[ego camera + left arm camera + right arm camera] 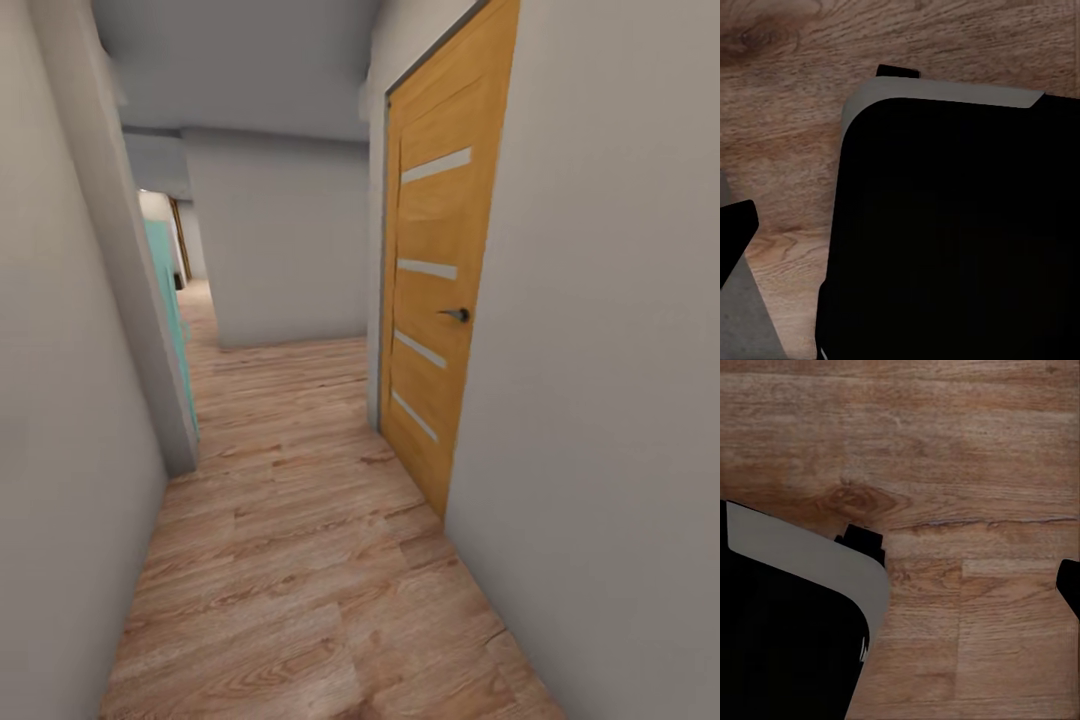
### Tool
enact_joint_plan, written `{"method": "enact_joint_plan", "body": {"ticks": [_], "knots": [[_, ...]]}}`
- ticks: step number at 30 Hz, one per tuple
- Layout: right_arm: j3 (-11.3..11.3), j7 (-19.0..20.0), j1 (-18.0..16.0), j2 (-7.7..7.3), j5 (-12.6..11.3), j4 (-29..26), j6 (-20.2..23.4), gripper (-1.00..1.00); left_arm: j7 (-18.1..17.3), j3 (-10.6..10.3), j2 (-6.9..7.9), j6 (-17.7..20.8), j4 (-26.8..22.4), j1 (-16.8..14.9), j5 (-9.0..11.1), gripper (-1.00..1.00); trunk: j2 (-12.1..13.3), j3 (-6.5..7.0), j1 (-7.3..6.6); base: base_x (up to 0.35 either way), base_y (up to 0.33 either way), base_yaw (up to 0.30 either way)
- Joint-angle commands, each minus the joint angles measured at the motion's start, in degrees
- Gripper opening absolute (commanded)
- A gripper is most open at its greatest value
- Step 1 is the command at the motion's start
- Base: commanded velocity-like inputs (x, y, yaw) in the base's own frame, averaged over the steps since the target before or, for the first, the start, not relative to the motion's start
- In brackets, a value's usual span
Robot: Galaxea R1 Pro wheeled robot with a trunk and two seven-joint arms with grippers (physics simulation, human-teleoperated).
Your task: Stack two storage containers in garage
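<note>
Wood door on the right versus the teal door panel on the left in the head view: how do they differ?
The wood door is orange-brown with four pale slats and a dark handle; the teal panel is plain, with no handle visible. The wood door sits shut in its frame; the teal panel is half hidden behind a wall corner. Both stand over wood plank flooring.

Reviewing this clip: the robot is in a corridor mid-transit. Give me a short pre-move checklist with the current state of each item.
1. Path ahead along the light wood plank floor: ok, nothing lying on the visible stretch.
2. Orange wood-panelled door with a grey handle on the right: shut, ok.
3. Clearance to the plain grey wall on the right: cannot tell, corridor looks narrow.
4. Teal panel past the left corner: cannot tell what lies behind it.
5. Robot's black, grey-edged base over plank floor: ok.
6. Grippers carrying anything: cannot tell.
</note>
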Motion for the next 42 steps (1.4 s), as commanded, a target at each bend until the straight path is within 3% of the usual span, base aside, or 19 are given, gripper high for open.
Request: {"method": "enact_joint_plan", "body": {"ticks": [1,10,42], "knots": [[-0.22,0.11,-0.08,-0.03,0.22,0.18,-0.35,1.00,0.05,0.03,-0.02,-0.12,-0.01,-0.01,0.38,1.00,-0.03,-0.05,0.02,0.140,0.000,0.269],[-0.22,0.11,-0.08,-0.03,0.22,0.18,-0.35,1.00,0.05,0.03,0.00,-0.11,0.01,-0.01,0.38,1.00,-0.03,-0.05,0.02,0.168,0.000,0.191],[-0.22,0.35,-0.08,-0.19,0.28,0.18,-0.27,1.00,0.05,0.03,-0.04,0.05,0.07,-0.01,0.40,1.00,-0.03,-0.05,0.02,0.312,0.000,0.005]]}}
